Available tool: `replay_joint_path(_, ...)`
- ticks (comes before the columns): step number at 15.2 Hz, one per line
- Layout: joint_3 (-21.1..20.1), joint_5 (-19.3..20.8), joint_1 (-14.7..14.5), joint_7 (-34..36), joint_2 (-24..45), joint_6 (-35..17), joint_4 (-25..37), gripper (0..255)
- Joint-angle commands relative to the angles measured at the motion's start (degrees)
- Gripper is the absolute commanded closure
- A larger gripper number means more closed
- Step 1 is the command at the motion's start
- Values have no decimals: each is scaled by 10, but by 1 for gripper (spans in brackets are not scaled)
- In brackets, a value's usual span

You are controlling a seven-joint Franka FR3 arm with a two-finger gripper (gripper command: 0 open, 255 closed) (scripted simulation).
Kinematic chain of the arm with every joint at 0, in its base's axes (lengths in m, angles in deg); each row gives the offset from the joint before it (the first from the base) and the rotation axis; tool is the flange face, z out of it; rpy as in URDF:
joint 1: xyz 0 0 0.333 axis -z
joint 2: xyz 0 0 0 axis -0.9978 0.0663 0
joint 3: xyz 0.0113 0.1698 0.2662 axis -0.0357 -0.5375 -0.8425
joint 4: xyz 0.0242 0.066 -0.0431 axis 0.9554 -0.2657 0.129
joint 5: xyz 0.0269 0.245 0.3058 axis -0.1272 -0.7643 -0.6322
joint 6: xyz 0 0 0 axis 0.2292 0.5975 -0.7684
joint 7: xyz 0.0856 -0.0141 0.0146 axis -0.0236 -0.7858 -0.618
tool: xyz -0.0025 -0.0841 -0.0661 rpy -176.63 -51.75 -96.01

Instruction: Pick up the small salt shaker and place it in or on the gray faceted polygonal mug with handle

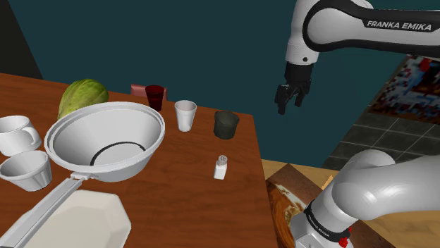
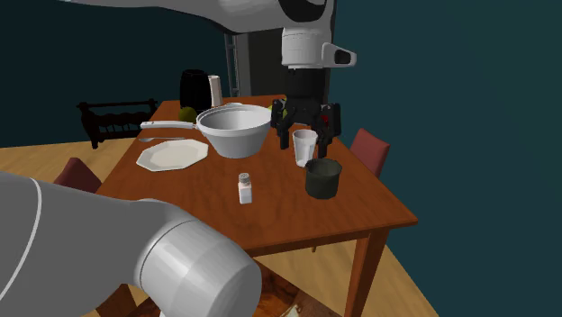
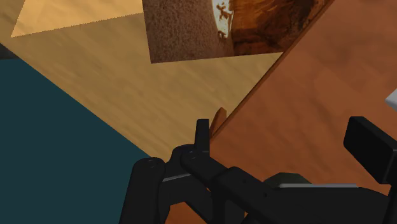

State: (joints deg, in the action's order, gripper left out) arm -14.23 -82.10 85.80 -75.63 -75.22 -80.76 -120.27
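- Gripper (image 1: 289,106) (image 2: 304,144) (image 3: 283,130): fingers spread wide, nothing btwn them. It hangs in the air, pointing down, well above the table (image 1: 204,211) (image 2: 297,221).
- In the shoulder view it sits just past the table's right edge. The wrist view looks down on that edge w/ wood floor, a rug and teal wall beside it.
- Gray mug (image 1: 225,125) (image 2: 322,178): dark, faceted, upright, close to that same edge. It's the nearest thing to the gripper.
- Salt shaker (image 1: 221,167) (image 2: 244,188): small, white w/ gray cap, upright on the table. It stands near the mug but apart, not touching, a bit in from the same edge.
- White cup (image 1: 185,115) (image 2: 304,146): upright, just beside the mug, toward the table's far edge in the shoulder view.
- Dark red cup (image 1: 154,96): at that far edge, next to the white cup.
- Big white pan (image 1: 106,141) (image 2: 234,126) w/ long handle: mid-table.
- Green melon (image 1: 82,97) sits behind the pan, and a white plate (image 1: 77,222) (image 2: 171,153) lies by its handle.
- White handled cup (image 1: 15,134) and small white bowl (image 1: 27,169): at the shoulder view's left edge.
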Motion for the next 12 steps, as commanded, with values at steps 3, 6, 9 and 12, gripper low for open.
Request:
replay_joint_path(3, -22, -19, -9, 31, -7, -27, -25, 0)
replay_joint_path(6, -57, -46, -24, 76, -10, -71, -56, 0)
replay_joint_path(9, -94, -73, -39, 122, -3, -118, -81, 0)
replay_joint_path(12, -133, -96, -53, 168, 14, -169, -98, 0)
